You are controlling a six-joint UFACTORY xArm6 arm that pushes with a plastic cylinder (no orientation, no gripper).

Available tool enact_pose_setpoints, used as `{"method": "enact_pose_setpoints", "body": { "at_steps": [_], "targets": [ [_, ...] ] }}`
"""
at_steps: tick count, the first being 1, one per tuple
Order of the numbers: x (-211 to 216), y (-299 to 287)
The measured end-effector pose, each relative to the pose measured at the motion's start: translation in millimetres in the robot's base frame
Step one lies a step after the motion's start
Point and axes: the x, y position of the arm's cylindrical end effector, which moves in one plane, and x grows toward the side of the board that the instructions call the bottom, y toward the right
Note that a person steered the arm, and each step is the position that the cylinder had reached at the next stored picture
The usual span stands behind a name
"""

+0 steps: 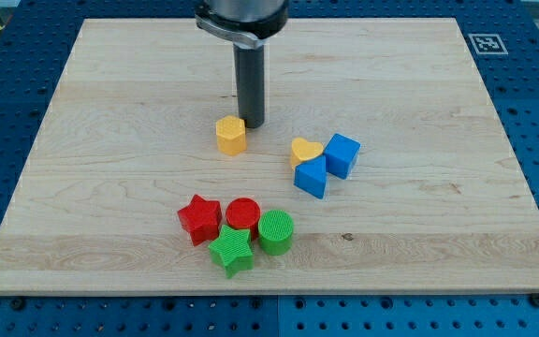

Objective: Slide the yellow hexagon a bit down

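Observation:
The yellow hexagon (231, 135) sits on the wooden board (110, 140), a little left of centre. My tip (253, 124) is on the board just to the upper right of the hexagon, touching or almost touching its edge. The dark rod rises from there to the view's top.
A yellow heart (305, 150), a blue cube (342, 154) and a blue triangular block (312, 177) cluster right of centre. Lower down lie a red star (199, 218), a red cylinder (243, 214), a green cylinder (275, 231) and a green star (231, 251).

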Motion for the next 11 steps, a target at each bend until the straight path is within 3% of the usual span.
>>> {"method": "enact_pose_setpoints", "body": {
  "at_steps": [2,5,9,11],
  "targets": [
    [-30,-27],
    [1,-56],
    [27,12],
    [13,-11]
  ]
}}
